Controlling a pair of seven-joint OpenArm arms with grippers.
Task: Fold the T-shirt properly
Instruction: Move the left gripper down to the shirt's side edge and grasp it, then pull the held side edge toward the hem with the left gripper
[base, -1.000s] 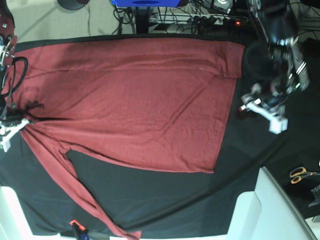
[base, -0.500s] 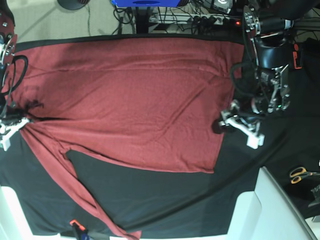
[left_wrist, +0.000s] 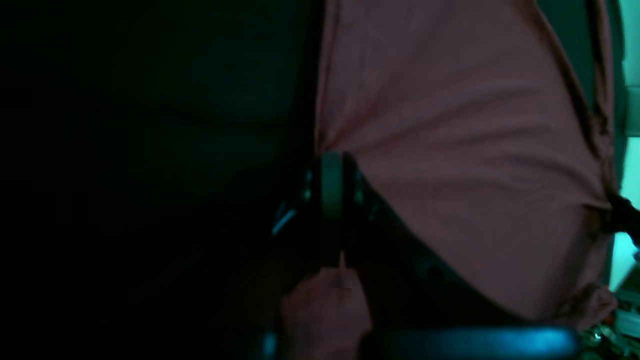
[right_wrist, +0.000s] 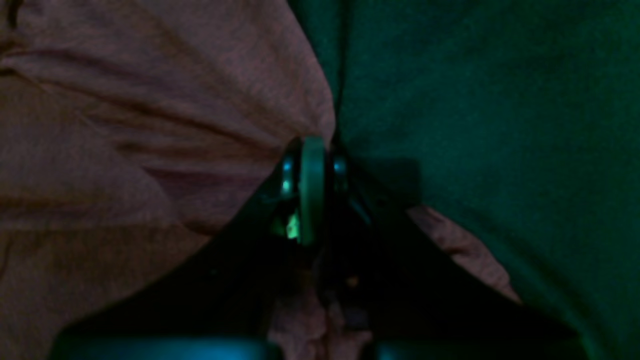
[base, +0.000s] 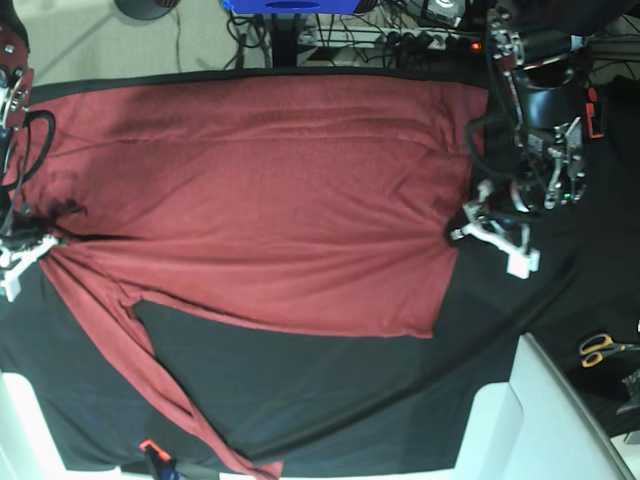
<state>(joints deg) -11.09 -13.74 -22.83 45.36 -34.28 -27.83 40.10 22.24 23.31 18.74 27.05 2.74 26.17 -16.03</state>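
The brick-red T-shirt (base: 260, 200) lies spread flat on the black cloth (base: 330, 390), one long sleeve (base: 130, 370) trailing toward the front edge. My left gripper (base: 461, 233) is shut on the shirt's right-hand edge, and creases fan out from the pinch. In the left wrist view the closed fingertips (left_wrist: 331, 165) bite the T-shirt (left_wrist: 450, 150) at its border. My right gripper (base: 42, 243) is shut on the shirt's far left side, where the sleeve starts. In the right wrist view its tips (right_wrist: 312, 150) pinch the bunched T-shirt (right_wrist: 150, 125).
Yellow-handled scissors (base: 600, 348) lie at the right edge. A white surface (base: 540, 420) fills the lower right corner. Cables and a power strip (base: 420, 40) run along the back. An orange-tipped tool (base: 150, 448) sits at the front left.
My left gripper came in from the right over the shirt's edge and closed on it. Fabric now wrinkles toward the pinch. The right gripper stayed put.
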